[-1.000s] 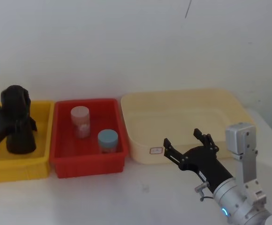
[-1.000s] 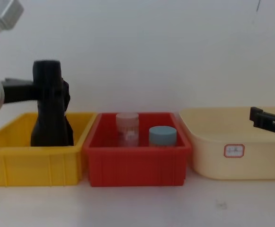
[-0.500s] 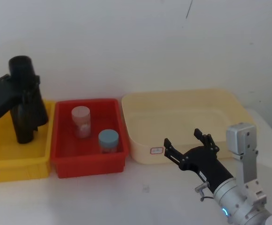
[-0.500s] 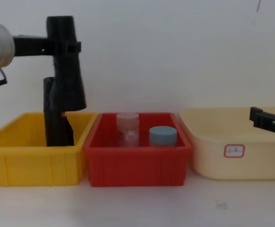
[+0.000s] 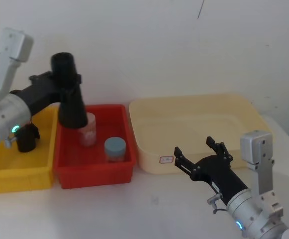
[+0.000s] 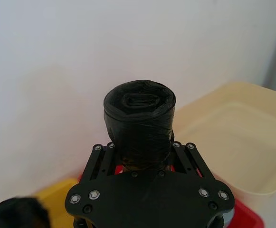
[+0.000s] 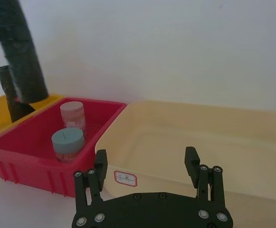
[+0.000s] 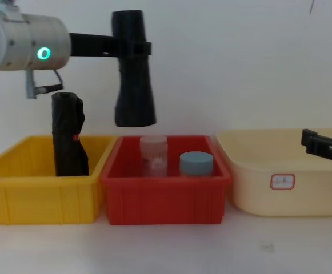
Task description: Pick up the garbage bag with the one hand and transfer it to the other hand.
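Cream plastic tub [image 5: 146, 154] is sitting rightmost, with the red bin [image 5: 94, 174] just beside it. Over that bin's left end the garbage bag [image 8: 134, 80] is hanging upright in the air, wide end down, the left gripper [image 8: 131, 47] clenching its narrow upper part. The right gripper [image 5: 194, 147] is waiting low before the tub, fingers spread and empty, well apart to the bag's right; it is looking likeliest to meet the vertical roll sideways. The bag is hiding part of a jar [image 5: 87, 132] in the head view.
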You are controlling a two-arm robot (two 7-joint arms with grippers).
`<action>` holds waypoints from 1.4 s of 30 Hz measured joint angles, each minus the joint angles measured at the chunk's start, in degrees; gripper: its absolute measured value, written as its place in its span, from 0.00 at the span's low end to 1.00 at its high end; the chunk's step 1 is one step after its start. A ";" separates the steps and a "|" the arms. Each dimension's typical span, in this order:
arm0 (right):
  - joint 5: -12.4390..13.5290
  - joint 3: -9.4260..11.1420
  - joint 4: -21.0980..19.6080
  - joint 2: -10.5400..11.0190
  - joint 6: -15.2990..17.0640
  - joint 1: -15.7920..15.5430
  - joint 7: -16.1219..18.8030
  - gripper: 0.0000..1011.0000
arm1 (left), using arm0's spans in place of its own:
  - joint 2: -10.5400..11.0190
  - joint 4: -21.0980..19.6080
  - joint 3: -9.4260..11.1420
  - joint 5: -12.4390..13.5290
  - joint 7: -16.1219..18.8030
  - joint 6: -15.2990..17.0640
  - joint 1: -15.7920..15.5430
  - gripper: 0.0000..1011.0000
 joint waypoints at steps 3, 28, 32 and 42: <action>0.00 0.00 0.00 0.00 0.00 0.00 0.00 0.99 | -1.42 2.27 1.47 -0.12 -1.30 -0.23 -1.77 0.44; -0.04 -0.07 0.11 0.06 0.45 0.59 0.39 0.99 | -8.49 14.22 7.55 -0.56 -7.23 -4.18 -10.59 0.44; -0.04 -0.36 0.35 0.31 1.66 1.63 1.27 0.99 | -8.90 14.98 7.87 -0.61 -7.50 -4.40 -11.09 0.44; -0.05 -2.25 1.62 0.37 6.07 6.36 4.46 0.99 | -9.51 16.07 8.31 -0.67 -7.94 -4.76 -11.84 0.44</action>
